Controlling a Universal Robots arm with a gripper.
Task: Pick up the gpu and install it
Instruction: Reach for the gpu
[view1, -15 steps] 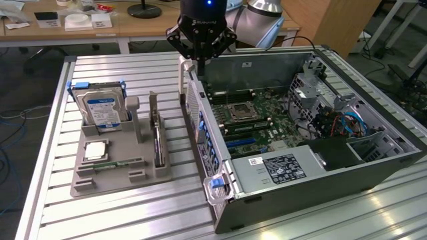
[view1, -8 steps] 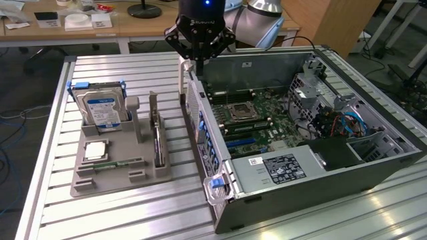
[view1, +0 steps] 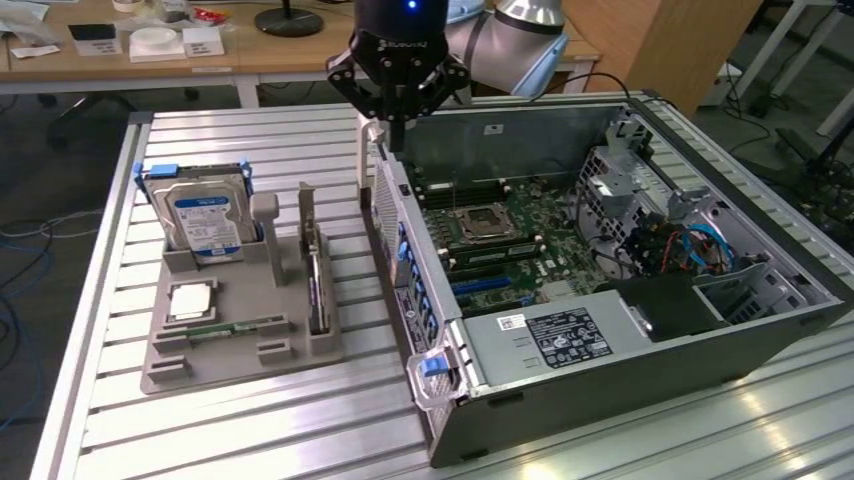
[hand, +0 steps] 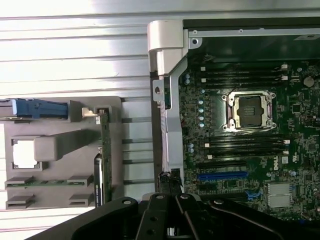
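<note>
Above the rear wall of the open computer case (view1: 667, 370), in the exterior view, the gripper (view1: 386, 128) hangs with its fingers pressed together, well apart from the gpu (view1: 315, 272). That card stands on its long edge in a slot of the grey parts tray (view1: 234, 372), which lies on the slatted metal table (view1: 267, 440) toward the table's edge at the exterior view's left, just beside the case. A blue-labelled hard drive (view1: 203, 222) stands upright at the tray's far end, with a processor (view1: 191, 300) lying flat and a memory stick (view1: 234, 327) standing on its long edge nearer. From the wrist view, the gripper (hand: 169, 182) sits over the case's rear wall (hand: 167, 125), beside the motherboard (hand: 240, 150) with its open processor socket (hand: 250, 111); the gpu (hand: 103, 145) shows edge-on in the tray (hand: 55, 145), untouched.
</note>
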